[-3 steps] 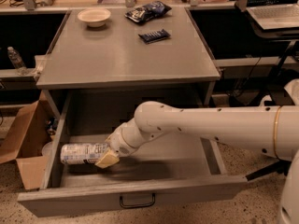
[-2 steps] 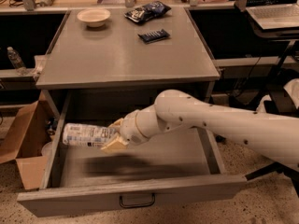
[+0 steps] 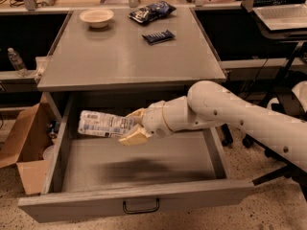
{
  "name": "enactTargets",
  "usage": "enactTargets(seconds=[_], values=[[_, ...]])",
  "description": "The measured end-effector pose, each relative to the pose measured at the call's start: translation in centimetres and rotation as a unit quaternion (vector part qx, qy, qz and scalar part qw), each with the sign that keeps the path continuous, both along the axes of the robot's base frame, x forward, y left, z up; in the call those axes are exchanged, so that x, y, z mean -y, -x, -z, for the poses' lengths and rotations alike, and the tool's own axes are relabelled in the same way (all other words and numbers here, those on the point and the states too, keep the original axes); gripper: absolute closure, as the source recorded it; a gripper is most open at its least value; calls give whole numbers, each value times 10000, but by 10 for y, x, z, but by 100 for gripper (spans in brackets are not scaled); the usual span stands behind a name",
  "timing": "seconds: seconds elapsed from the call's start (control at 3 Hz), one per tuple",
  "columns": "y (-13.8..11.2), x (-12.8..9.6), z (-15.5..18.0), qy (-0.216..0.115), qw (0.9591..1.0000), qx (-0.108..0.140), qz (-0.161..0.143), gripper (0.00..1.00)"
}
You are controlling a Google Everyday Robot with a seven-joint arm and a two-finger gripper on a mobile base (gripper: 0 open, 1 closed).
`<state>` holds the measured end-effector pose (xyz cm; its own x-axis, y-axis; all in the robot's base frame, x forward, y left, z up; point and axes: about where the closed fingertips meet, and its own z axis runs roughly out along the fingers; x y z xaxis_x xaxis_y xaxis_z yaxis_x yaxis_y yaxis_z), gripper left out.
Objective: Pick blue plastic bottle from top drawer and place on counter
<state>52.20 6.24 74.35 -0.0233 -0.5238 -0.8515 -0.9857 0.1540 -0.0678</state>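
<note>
I see the flat square grey table (image 3: pixel 129 56), and under it the wide shallow grey wooden top drawer (image 3: pixel 144 169) stands pulled open. The robot's white arm (image 3: pixel 230 114) reaches across the drawer. The clear plastic bottle with a white and pale-blue label (image 3: pixel 101 124) hangs on its side above the drawer floor, below the table's front edge. My end effector (image 3: pixel 130 127) pinches one end of it between tan fingers.
</note>
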Motion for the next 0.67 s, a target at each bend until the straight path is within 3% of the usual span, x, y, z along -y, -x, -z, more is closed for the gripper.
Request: enactTargets(seconds=[0.33, 0.67], values=[[-11, -2, -29, 142, 9997, 188, 33, 100], [-47, -7, -107, 449, 9968, 629, 195, 100]])
